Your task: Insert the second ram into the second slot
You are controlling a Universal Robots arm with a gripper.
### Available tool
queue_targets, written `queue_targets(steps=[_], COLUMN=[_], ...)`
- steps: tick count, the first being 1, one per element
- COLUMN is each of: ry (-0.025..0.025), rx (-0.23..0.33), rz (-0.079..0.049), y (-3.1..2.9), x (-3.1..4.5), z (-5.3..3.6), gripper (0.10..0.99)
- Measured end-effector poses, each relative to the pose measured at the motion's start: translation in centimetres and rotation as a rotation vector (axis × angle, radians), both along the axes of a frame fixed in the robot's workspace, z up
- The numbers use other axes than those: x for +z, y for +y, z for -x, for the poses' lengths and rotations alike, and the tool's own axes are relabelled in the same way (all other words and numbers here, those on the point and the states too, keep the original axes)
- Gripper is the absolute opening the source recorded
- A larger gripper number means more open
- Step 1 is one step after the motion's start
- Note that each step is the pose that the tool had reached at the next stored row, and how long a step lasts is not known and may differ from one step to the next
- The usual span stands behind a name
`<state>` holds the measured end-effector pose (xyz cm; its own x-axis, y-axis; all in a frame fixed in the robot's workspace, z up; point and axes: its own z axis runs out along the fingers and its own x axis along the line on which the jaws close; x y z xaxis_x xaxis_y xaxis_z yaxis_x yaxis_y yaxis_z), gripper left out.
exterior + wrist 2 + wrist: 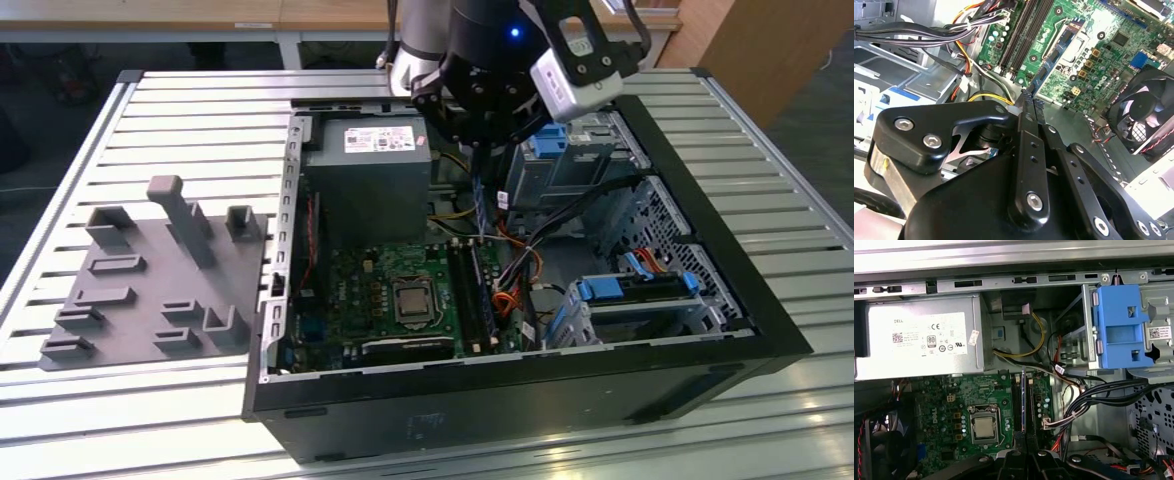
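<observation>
Slatted metal table (174, 110) holds an open case (534, 405); pincer (1025, 107) grips the second ram (1024, 397)

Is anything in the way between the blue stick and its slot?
Nothing visible does. The gripper holds the second ram over the motherboard's memory slots; the black cables lie off to the side.
</observation>
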<state>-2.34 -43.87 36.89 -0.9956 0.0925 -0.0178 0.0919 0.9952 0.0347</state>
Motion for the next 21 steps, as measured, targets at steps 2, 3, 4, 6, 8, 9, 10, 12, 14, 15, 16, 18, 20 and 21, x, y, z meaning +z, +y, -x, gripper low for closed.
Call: queue_targets(steps=[2, 3, 4, 6, 8, 9, 10, 12, 14, 15, 16, 18, 20, 21], ry=[0.0, 0.0, 0.0, 0.0, 0.0, 0.0, 0.0, 0.0001, 0.0001, 0.0001, 0.0001, 0.0002, 0.0012, 0.0015], rx=[0.0, 0.0, 0.0, 0.0, 0.0, 0.0, 0.0, 0.0, 0.0, 0.0, 0.0, 0.0, 0.0, 0.0], rz=[0.0, 0.0, 0.0, 0.0, 0.0, 0.0, 0.0, 0.0, 0.0, 0.0, 0.0, 0.0, 0.0, 0.0], y=[-0.08, -0.12, -0.15, -0.21, -0.27, -0.3, -0.32, -0.37, -0.78, -1.07, -1.07, -1.08, -1.09, -1.11], x=[-0.01, -0.01, -0.02, -0.04, -0.05, -0.06, -0.07, -0.08, -0.36, -0.55, -0.56, -0.59, -0.63, -0.66], z=[0.01, 0.01, 0.02, 0.02, 0.03, 0.03, 0.03, 0.04, 0.17, 0.2, 0.2, 0.2, 0.2, 0.2], gripper=[0.118, 0.118, 0.118, 0.118, 0.118, 0.118, 0.118, 0.118, 0.118, 0.118, 0.118, 0.118, 0.118, 0.118])
